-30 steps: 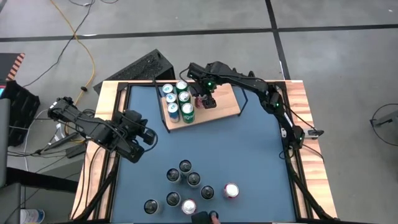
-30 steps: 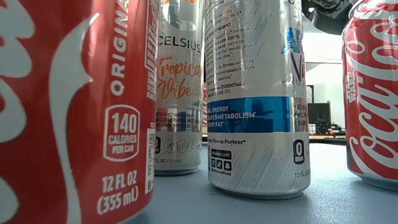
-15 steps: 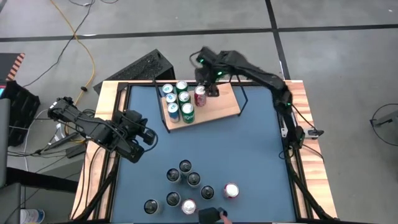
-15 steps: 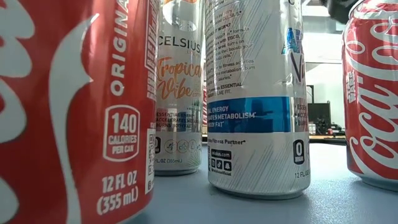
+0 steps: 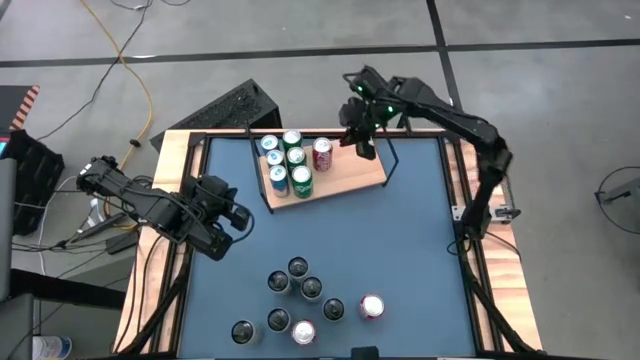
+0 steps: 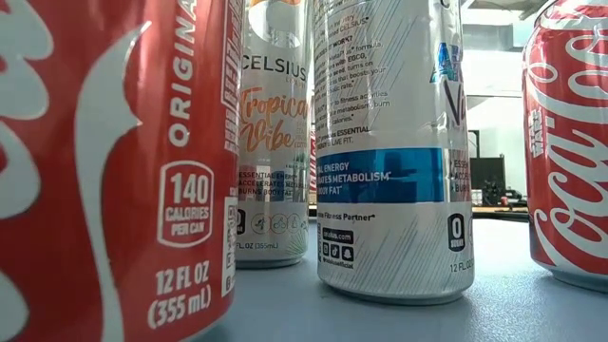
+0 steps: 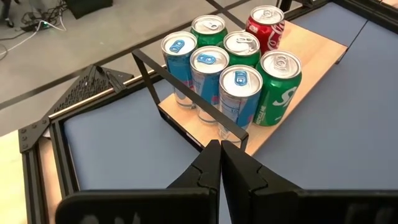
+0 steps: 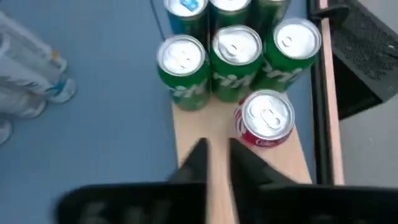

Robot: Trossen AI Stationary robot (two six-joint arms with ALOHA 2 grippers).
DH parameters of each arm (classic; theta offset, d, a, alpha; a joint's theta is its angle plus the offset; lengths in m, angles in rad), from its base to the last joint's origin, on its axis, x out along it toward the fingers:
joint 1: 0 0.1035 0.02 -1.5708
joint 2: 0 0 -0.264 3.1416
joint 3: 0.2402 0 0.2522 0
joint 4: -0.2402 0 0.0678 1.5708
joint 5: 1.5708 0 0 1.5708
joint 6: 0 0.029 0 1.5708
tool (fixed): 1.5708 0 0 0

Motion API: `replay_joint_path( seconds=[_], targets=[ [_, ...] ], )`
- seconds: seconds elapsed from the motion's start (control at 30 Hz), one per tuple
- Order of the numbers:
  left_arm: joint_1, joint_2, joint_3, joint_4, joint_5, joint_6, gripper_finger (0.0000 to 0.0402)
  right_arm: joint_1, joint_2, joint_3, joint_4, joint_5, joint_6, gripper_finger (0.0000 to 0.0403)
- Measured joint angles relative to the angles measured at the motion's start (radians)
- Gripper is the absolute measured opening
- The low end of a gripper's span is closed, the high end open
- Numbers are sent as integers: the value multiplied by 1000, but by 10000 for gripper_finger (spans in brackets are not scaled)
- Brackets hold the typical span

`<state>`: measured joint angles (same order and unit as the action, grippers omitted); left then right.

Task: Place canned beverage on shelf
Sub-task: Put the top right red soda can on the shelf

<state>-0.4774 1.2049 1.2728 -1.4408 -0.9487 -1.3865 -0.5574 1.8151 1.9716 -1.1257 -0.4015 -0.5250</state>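
The shelf [image 5: 350, 172], a light-wood board in a black wire frame, stands at the table's far middle. Several blue and green cans stand on its left part, and a red can [image 5: 322, 152] stands upright on its base beside them [image 8: 266, 119]. My right gripper [image 5: 362, 143] hovers above the shelf's far right part, just right of the red can. Only a narrow gap shows between its fingers [image 8: 216, 152], and they hold nothing. My left gripper [image 5: 238, 222] waits shut over the table's left side, facing the shelf [image 7: 221, 152].
Several more cans stand in a cluster near the table's front edge [image 5: 300, 300], among them a red one [image 5: 372, 306]. They fill the low view [image 6: 389, 152]. Bare blue tabletop [image 5: 400, 240] lies between the cluster and the shelf. A black case [image 5: 230, 108] lies beyond the far left corner.
My right gripper has let go of the red can, which stays upright on the shelf. It has risen and drawn back toward the table's far right, turning as it went, and its fingers have come nearly together.
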Motion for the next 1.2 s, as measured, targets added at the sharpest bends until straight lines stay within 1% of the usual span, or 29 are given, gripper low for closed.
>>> replay_joint_path(
  seconds=[0.03,0.07,0.13,0.2,0.3,0.37,0.5,0.7,0.87,0.97,1.2],
  targets=[
    [0,0,0,0,0,-2,0,-10,-34,-91,78,-6,16,20],
    [0,0,0,0,0,-3,0,-17,-66,-186,173,7,49,16],
    [0,0,0,0,0,-3,0,-19,-119,-350,361,68,120,17],
    [0,0,0,1,-1,-4,0,-6,-153,-485,491,108,161,12],
    [4,0,0,1,-6,-4,0,18,-170,-622,653,140,208,2],
    [13,0,0,2,-8,-4,0,23,-171,-666,694,144,232,2],
    [35,0,0,11,-8,-3,0,20,-134,-683,725,177,232,0],
    [57,0,0,84,0,47,0,14,-45,-683,775,177,241,0],
    [58,8,0,109,4,66,0,13,-1,-683,803,180,250,0],
    [58,13,0,110,13,64,0,13,7,-683,815,165,263,0],
    [58,13,0,113,20,71,0,13,7,-683,873,168,287,0]
  ],
)
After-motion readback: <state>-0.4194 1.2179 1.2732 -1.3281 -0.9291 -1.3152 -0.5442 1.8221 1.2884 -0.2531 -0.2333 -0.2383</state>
